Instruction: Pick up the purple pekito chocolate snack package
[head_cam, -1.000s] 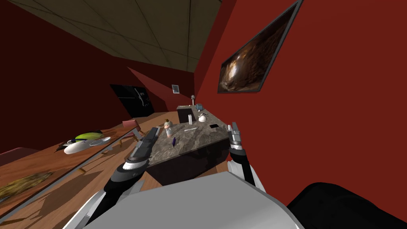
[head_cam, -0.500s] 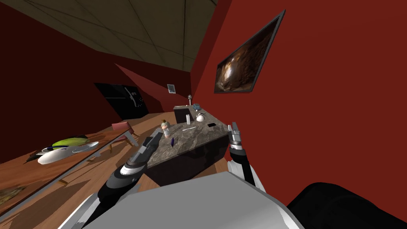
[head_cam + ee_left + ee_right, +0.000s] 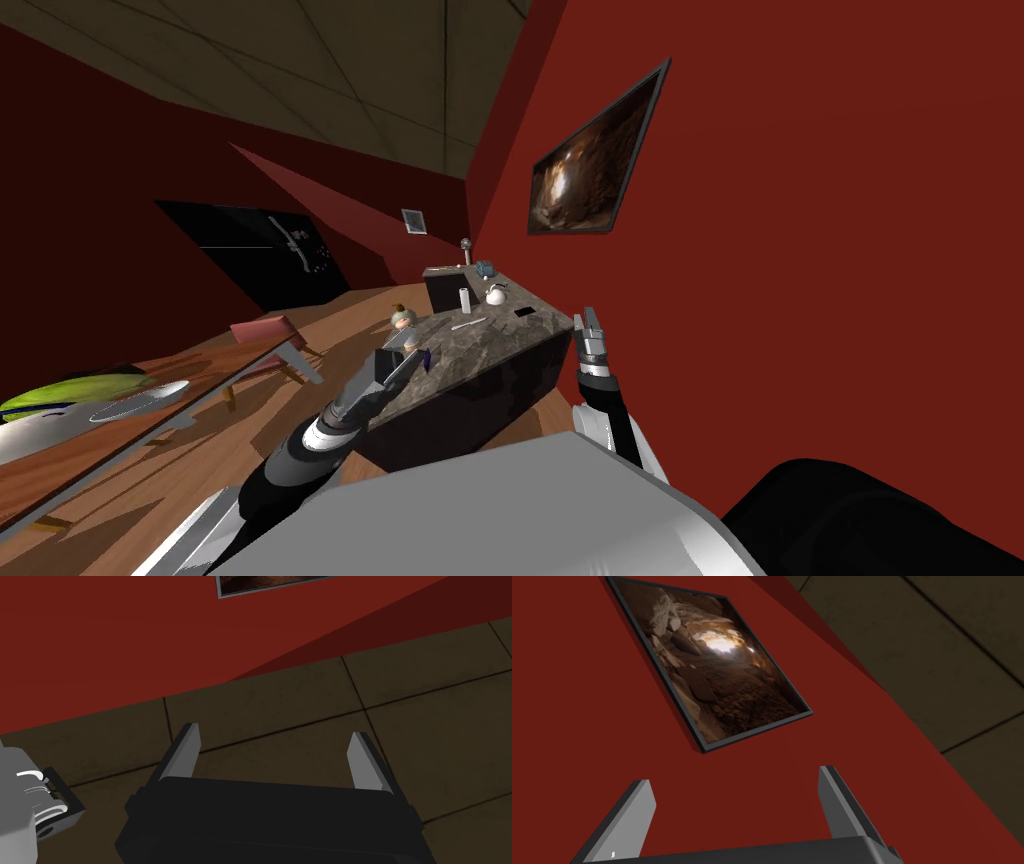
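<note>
Purple snack (image 3: 428, 357) peeks beside the left gripper (image 3: 275, 731) on the counter (image 3: 500, 335); its long axis is unreadable. It and the right gripper (image 3: 733, 775) gape wide, empty.

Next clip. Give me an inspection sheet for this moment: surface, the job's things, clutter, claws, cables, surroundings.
Surface: dark counter with a mottled grey top, set against the red wall.
Job's things: purple packet near the counter's near edge, partly hidden by the left arm's hand.
Clutter: small figure, white cylinder, white kettle, flat black item, white stick.
Claws: left claw open and empty, close by the packet in the head view; right claw open and empty, raised at the counter's right end.
Cables: nothing seen.
Surroundings: framed picture on the wall, pink chair on a wooden floor.
</note>
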Controlling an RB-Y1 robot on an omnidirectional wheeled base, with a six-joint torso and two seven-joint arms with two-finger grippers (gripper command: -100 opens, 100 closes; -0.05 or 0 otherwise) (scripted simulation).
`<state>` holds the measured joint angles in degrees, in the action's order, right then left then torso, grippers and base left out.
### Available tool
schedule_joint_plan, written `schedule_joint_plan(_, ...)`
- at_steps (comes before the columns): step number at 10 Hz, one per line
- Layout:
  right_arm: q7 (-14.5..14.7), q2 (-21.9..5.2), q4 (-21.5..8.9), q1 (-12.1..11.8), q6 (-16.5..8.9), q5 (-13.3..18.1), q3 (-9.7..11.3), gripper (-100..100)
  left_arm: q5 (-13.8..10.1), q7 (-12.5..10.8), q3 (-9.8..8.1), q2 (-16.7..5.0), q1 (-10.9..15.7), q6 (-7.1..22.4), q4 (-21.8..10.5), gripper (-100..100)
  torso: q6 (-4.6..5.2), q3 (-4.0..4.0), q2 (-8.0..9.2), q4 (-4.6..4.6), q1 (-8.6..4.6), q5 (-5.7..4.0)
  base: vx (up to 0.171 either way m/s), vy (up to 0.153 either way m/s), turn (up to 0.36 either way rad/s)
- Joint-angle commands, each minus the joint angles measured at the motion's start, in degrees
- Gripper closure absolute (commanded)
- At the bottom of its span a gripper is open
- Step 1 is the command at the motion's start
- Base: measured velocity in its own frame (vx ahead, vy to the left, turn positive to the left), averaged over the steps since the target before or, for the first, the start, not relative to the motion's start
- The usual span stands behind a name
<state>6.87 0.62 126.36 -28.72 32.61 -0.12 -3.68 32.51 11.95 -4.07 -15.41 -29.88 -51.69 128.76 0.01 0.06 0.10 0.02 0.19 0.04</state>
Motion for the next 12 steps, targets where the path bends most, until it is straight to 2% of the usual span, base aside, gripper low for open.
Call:
schedule_joint_plan(1,0.00,0.00,0.00,0.00,0.00,0.00,0.00,0,2.71,0.73,-0.44,-0.48,-0.26,-1.16,0.23,-100,0.00,0.00,0.00,0.00,0.00,0.00,-0.035,0.030,-0.114)
schedule_joint_plan(2,0.00,0.00,0.00,-0.01,0.00,0.00,-0.01,0,4.46,2.18,-1.23,-1.34,-0.51,-3.36,0.14,-100,-0.04,0.00,-0.01,0.00,-0.02,0.00,-0.036,0.039,-0.221)
schedule_joint_plan(3,0.00,0.00,0.00,0.00,0.00,0.00,0.00,0,6.13,2.18,-1.23,-1.34,-0.51,-3.36,0.14,-100,-0.01,0.00,0.00,0.00,0.01,0.00,-0.031,0.037,-0.126)
schedule_joint_plan(4,0.00,0.00,0.00,-0.01,0.00,0.00,-0.01,0,6.37,2.18,-1.23,-1.34,-0.51,-3.36,0.14,-100,-0.04,-0.01,-0.03,0.00,0.01,0.01,-0.013,0.014,0.015)
schedule_joint_plan(5,0.00,0.00,0.00,-0.02,0.00,0.00,-0.01,0,8.59,3.58,-2.06,-2.22,-0.74,-5.54,0.01,-100,-0.05,-0.04,-0.09,-0.01,-0.06,-0.01,-0.019,0.015,-0.218)
schedule_joint_plan(6,0.00,0.00,0.00,0.00,0.00,0.00,0.00,0,10.15,3.58,-2.06,-2.22,-0.74,-5.54,0.01,-100,0.00,-0.05,-0.08,-0.02,-0.07,-0.02,-0.026,0.025,-0.161)
schedule_joint_plan(7,0.00,0.00,0.00,-0.01,0.00,0.00,-0.01,0,12.15,4.94,-2.94,-3.15,-0.95,-7.69,-0.17,-100,-0.04,-0.04,-0.07,-0.01,-0.04,-0.01,-0.030,0.032,-0.257)
schedule_joint_plan(8,0.00,0.00,0.00,0.00,0.00,0.00,0.00,0,13.72,4.94,-2.94,-3.15,-0.95,-7.69,-0.17,-100,-0.01,-0.02,-0.05,-0.01,0.00,0.00,-0.032,0.038,-0.134)
schedule_joint_plan(9,0.00,0.00,0.00,-0.01,0.00,0.00,-0.01,0,15.33,6.24,-3.86,-4.12,-1.13,-9.79,-0.38,-100,-0.05,-0.02,-0.05,-0.01,0.02,0.01,-0.034,0.041,-0.234)
schedule_joint_plan(11,0.00,0.00,0.00,-0.02,0.00,0.00,-0.01,0,18.01,6.24,-3.86,-4.12,-1.13,-9.79,-0.38,-100,-0.05,-0.03,-0.06,-0.01,0.02,0.01,-0.019,0.022,-0.065)
schedule_joint_plan(12,0.00,0.00,0.00,-0.02,0.00,0.00,-0.01,0,19.85,7.47,-4.82,-5.14,-1.29,-11.82,-0.65,-100,-0.07,-0.06,-0.11,-0.02,-0.07,-0.01,-0.014,0.012,-0.268)
